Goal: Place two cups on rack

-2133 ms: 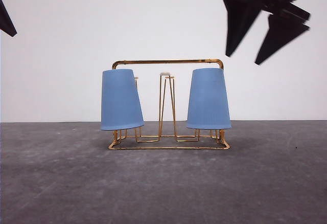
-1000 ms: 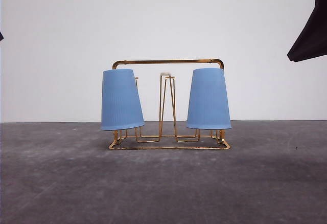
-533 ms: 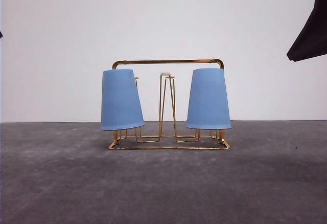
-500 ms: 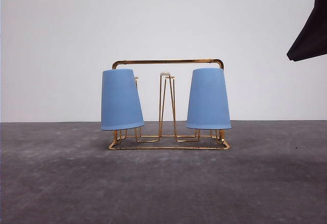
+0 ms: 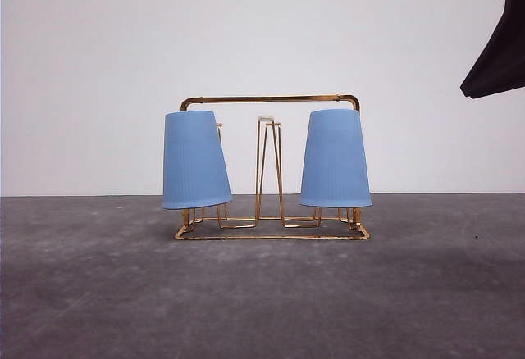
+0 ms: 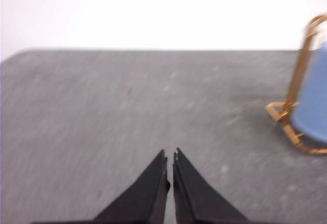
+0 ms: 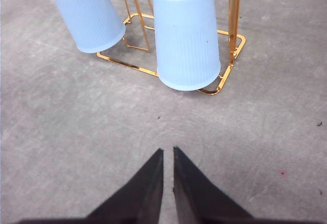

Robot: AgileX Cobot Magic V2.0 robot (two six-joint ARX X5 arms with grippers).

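The gold wire rack [image 5: 271, 98] stands in the middle of the grey table. Two light blue ribbed cups hang upside down on its prongs: the left cup [image 5: 194, 161] leans a little, the right cup [image 5: 335, 159] sits upright. The white-tipped middle prong [image 5: 265, 120] is bare. A dark part of my right arm [image 5: 496, 56] shows at the upper right edge, well clear of the rack. In the right wrist view my right gripper [image 7: 168, 150] is shut and empty, above the table short of the nearer cup [image 7: 186, 35]. My left gripper [image 6: 170, 152] is shut and empty, with the rack's end [image 6: 299, 81] off to one side.
The grey table [image 5: 262, 302] stretches bare in front of the rack. A plain white wall [image 5: 98, 64] rises behind it. A small pink speck [image 7: 281, 173] lies on the table near my right gripper.
My right arm has drawn back to the upper right edge. The left arm's tip has slipped out at the left edge. Cups and rack have not moved.
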